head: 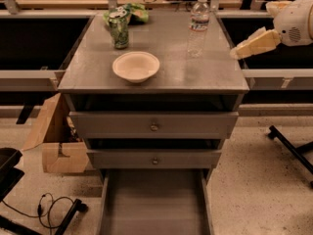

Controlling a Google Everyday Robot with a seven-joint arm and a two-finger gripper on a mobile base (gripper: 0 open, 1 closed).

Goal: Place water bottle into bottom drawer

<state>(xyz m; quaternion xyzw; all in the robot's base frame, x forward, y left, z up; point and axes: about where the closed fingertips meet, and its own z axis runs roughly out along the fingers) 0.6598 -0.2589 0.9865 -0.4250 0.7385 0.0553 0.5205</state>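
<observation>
A green can (119, 28) and bowl (136, 66) are seen on the cabinet top (88, 77); the water bottle (198, 26) stands near its right rear edge. The bottom drawer (154, 204) is pulled open below. Just beyond the right edge hangs the gripper (240, 50); it is open.

My hand (239, 50) just right of bench (195, 77); arm (293, 26) cut by frame edge. Bottom drawer (154, 204) under bench: front end cut off. Water bottle (198, 26) label, on bench, unreadable.
</observation>
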